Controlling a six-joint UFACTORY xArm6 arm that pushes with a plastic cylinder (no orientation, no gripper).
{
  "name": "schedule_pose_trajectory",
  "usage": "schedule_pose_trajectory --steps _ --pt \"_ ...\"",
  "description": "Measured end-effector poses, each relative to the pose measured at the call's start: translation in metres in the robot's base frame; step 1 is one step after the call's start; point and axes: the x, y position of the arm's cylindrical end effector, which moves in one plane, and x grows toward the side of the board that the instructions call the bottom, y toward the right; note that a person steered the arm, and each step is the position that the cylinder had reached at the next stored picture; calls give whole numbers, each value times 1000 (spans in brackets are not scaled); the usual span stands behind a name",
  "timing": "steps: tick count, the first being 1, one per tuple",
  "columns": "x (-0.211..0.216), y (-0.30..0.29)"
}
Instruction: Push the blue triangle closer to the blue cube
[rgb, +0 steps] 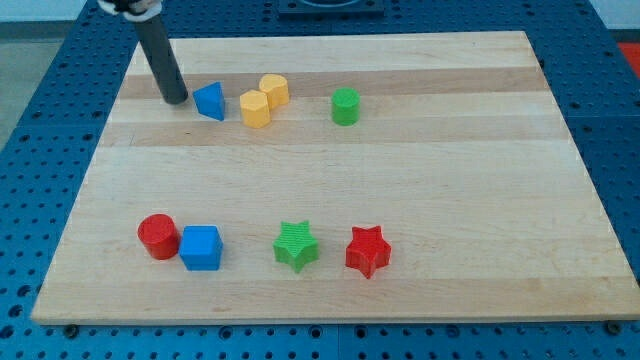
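The blue triangle (210, 101) lies near the view's top left of the wooden board (400, 170). The blue cube (201, 248) sits near the view's bottom left, touching a red cylinder (157, 236) on its left. My tip (177, 100) is on the board just left of the blue triangle, a small gap apart from it. The dark rod rises up and to the left out of the view's top.
Two yellow blocks (264, 100) sit together right of the blue triangle. A green cylinder (345, 105) stands further right. A green star (296, 246) and a red star (367, 251) lie right of the blue cube.
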Motion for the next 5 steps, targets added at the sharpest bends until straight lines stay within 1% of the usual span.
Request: schedule_pose_trajectory --steps 1,2,3,5 --pt "-9 22" --pt "-8 25" --pt "9 47" --pt "37 52"
